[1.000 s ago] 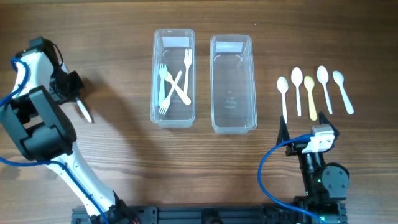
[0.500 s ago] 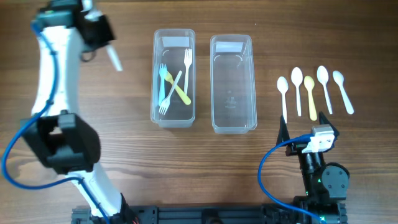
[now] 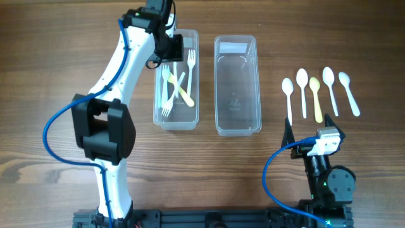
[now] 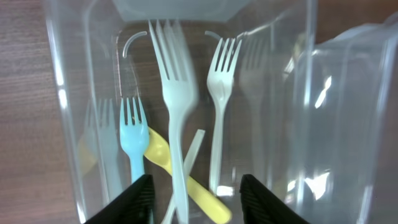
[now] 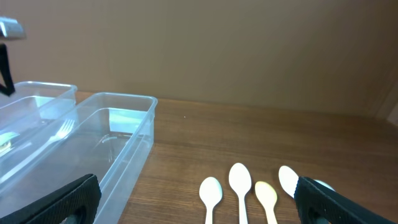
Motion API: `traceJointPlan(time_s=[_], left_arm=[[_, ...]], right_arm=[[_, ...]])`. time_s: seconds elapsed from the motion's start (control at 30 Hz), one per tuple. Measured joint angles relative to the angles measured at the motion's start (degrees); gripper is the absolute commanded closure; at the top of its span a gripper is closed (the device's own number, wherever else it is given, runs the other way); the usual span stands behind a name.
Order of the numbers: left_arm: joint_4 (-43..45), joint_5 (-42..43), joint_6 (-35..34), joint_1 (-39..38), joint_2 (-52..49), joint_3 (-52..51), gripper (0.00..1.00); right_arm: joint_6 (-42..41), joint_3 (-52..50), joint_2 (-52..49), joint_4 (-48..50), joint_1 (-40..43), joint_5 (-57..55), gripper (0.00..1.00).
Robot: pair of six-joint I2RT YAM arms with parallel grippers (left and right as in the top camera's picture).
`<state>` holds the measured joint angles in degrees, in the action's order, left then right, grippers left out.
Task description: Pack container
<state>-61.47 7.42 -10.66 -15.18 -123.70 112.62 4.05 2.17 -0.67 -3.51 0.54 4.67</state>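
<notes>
The left clear container (image 3: pixel 158 76) holds several plastic forks. My left gripper (image 3: pixel 172 45) hovers over its far end, jaws open. In the left wrist view a long white fork (image 4: pixel 177 93) lies between the spread fingers of the left gripper (image 4: pixel 196 202) and touches neither. Beside it lie a blue fork (image 4: pixel 130 137), a yellow spoon (image 4: pixel 186 183) and another white fork (image 4: pixel 221 68). The right clear container (image 3: pixel 237 85) has nothing in it. Several spoons (image 3: pixel 316 95) lie in a row on the right. My right gripper (image 5: pixel 202 202) stands open just short of them.
The two containers stand side by side, their long walls a clear gap apart. The left arm (image 3: pixel 120 82) stretches across the table's left part from the front edge. The right arm's base and blue cable (image 3: pixel 278 171) sit at the front right.
The left arm swung from the far left of the table to over the left container, carrying a white fork. Its jaws have opened, and the fork lies free between them.
</notes>
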Motion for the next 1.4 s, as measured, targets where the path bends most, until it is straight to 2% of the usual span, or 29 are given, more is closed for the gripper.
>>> traceJointPlan(time_s=[0.1,0.3,0.53,0.77,1.4], left_arm=[[0.07,0.0,-0.15,0.26,-0.31,0.02,0.2],[-0.2,-0.44,-0.22,4.24,3.08,5.55,0.0],[-1.51,-10.27,-0.15,15.72,18.12,11.56,0.0],[-3.96,-12.37,-0.17,25.38,15.76,11.23,0.0],[-3.93,-12.57,-0.17,26.99,15.69,11.19,0.0]], right_arm=[[0.0,0.0,0.0,0.0,0.0,0.0,0.0],[0.0,0.0,0.0,0.0,0.0,0.0,0.0],[0.0,0.0,0.0,0.0,0.0,0.0,0.0],[0.0,0.0,0.0,0.0,0.0,0.0,0.0],[0.0,0.0,0.0,0.0,0.0,0.0,0.0]])
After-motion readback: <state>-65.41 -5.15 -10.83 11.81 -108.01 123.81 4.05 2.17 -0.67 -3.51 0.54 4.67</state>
